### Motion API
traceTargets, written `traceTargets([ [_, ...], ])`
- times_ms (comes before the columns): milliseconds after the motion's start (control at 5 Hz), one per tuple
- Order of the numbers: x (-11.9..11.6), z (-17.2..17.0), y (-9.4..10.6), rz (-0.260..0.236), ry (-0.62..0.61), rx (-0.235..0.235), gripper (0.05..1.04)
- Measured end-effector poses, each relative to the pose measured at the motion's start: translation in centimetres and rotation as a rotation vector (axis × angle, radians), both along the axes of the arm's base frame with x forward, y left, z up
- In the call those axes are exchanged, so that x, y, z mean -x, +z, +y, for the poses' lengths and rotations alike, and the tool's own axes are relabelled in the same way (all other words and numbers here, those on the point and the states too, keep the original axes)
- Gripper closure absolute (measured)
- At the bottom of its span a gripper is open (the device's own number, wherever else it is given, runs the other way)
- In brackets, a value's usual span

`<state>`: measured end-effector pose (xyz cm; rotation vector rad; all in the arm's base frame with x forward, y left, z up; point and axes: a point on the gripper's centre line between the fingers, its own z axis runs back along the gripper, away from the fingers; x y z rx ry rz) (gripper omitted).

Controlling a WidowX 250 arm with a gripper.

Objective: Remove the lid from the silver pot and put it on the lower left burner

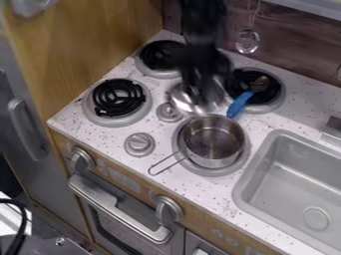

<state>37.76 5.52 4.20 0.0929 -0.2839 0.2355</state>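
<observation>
One lid: tilted, off the pot, toward the counter's back edge
Gripper: fingers clamped on lid
Handle: long axis roughly square to front edge, pointing there

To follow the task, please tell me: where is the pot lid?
The lid is at upper centre of the camera view, at the gripper, just behind the silver pot and left of the blue-handled spoon.

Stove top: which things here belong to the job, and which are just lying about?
Job: silver pot; its lid, at the gripper; lower left burner, the lid's destination.

Lying about: blue-handled spoon, on the upper right burner; hanging metal utensil.
</observation>
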Motion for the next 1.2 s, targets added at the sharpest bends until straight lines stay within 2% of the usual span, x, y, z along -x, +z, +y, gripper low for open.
traceTargets([
  [200,1.1,5.6,-0.2,-0.014,0.143,0.091,0.812],
  [400,1.9,10.1,-3.2,0.065,0.200,0.127,0.812],
  [600,2.1,11.4,-5.7,0.088,0.236,0.160,0.812],
  [800,1.7,12.5,-7.5,0.116,0.234,0.128,0.812],
  [1000,0.8,13.6,-8.6,0.086,0.245,0.039,0.812],
  [1200,-0.2,14.2,-9.0,0.046,0.283,0.026,0.812],
])
